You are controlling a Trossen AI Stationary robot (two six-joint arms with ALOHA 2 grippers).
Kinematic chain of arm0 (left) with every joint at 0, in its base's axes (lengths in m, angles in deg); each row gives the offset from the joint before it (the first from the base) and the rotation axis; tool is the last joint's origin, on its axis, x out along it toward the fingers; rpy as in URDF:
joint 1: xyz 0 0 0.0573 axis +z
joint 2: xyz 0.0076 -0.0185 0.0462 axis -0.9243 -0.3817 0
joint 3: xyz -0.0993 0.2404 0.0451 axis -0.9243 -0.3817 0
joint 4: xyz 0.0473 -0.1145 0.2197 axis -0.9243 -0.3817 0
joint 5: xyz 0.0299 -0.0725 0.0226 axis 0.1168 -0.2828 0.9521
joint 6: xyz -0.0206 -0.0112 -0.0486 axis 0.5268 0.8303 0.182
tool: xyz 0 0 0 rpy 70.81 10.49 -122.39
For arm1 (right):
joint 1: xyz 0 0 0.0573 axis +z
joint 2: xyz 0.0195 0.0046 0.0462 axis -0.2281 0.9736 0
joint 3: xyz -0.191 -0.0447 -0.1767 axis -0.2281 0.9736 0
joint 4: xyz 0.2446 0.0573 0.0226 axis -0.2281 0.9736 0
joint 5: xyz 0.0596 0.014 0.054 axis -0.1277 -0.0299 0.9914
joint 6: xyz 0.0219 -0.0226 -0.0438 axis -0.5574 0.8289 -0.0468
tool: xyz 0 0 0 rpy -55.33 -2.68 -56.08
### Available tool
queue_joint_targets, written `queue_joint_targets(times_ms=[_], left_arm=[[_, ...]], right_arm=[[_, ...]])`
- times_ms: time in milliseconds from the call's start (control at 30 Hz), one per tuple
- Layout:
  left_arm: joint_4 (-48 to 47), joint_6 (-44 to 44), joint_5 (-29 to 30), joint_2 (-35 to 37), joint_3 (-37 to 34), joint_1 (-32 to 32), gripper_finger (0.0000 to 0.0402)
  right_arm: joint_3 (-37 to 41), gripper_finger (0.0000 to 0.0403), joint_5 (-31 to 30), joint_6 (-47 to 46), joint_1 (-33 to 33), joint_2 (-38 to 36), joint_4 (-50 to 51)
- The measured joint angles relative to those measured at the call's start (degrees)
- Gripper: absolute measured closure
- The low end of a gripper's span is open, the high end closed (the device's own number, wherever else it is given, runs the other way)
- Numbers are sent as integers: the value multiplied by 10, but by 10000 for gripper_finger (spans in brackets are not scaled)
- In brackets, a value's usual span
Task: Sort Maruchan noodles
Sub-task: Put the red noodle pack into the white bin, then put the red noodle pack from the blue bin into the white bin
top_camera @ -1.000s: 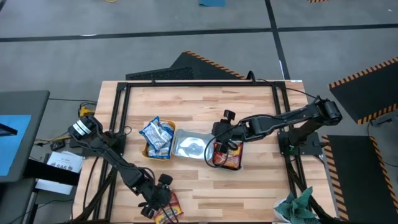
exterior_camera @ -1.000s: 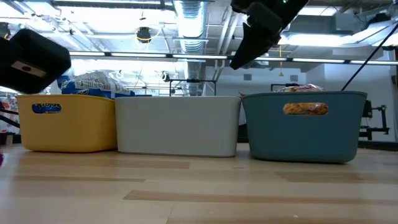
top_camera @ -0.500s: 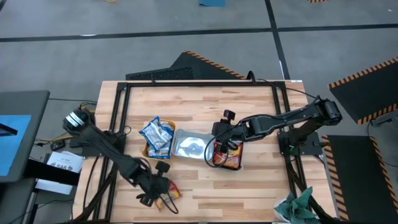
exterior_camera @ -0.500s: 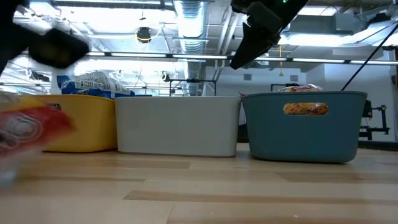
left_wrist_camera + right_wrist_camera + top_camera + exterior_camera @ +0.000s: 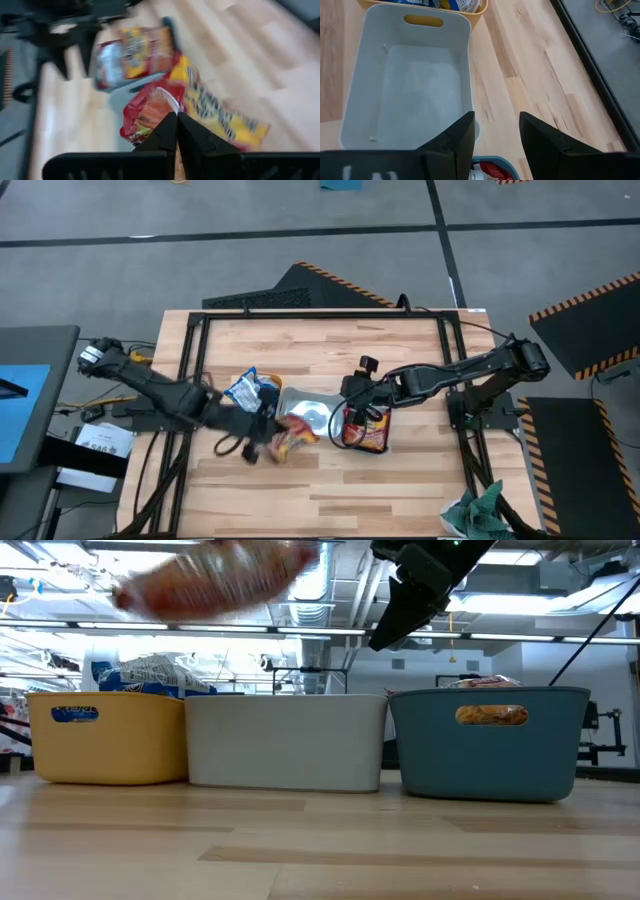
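Note:
My left gripper (image 5: 263, 430) is shut on a red-and-yellow Maruchan packet (image 5: 292, 436), carried in the air by the near side of the light grey tray (image 5: 305, 412). The packet shows blurred high in the low view (image 5: 215, 575). Blue-and-yellow packets (image 5: 250, 395) lie in the orange tray (image 5: 236, 423). Red-orange packets (image 5: 366, 436) lie in the teal tray (image 5: 488, 745). My right gripper (image 5: 352, 394) is open and empty above the gap between the light grey and teal trays; it also shows in its own wrist view (image 5: 495, 132). My left gripper pinches the packet's red part (image 5: 159, 106) between its two fingers, whose tips (image 5: 170, 125) cover the exact spot. The packet reaches out beyond the fingertips, its yellow part (image 5: 220, 120) farther off. It is lifted clear of the table.
The three trays stand side by side across the table's middle: orange at the left, light grey in the middle (image 5: 410, 85), teal at the right. A green cloth (image 5: 478, 510) lies on the table at its near right corner. Bare wood lies along the near and far sides.
My left gripper has gone up and from the table's near edge toward the trays, carrying the red-and-yellow packet with it. The packet is lifted clear, from table height to well above the tray rims.

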Motion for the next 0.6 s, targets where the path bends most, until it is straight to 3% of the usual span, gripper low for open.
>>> queue_joint_targets(times_ms=[200,333,600], left_arm=[[94,-82,-59,-33,-18,120,401],[136,-117,-63,-53,-29,172,401],[137,-95,-82,-37,-31,190,402]], right_arm=[[0,227,-44,0,3,0,9],[0,227,-73,0,12,0,23],[0,227,-92,-5,37,0,54]])
